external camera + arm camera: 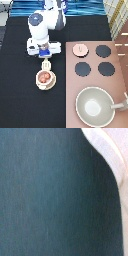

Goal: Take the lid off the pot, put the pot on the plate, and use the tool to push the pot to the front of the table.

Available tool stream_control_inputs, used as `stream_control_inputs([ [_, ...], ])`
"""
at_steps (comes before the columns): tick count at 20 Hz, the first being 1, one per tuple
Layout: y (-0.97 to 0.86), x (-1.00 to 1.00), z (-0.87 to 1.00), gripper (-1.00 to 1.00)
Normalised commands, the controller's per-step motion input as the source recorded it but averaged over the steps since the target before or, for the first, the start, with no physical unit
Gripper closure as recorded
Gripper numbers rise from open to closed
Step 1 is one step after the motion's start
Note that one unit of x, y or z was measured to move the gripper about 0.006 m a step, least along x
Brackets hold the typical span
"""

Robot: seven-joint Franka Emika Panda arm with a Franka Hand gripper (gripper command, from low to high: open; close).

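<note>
**A:** What's nearest the exterior view's bottom?

**B:** I see the sink in the counter. Left of it, on the table, the pot sits on the plate, uncovered.

**A:** And beyond?

**B:** The tool is just above the pot. The gripper is at its handle; I can't tell its opening. The lid rests on a burner.
</note>
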Motion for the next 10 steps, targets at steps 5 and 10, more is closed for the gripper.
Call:
stream_control_inputs([
  [5,0.00,1.00,0.25,1.00],
  [10,0.00,1.00,0.27,1.00],
])
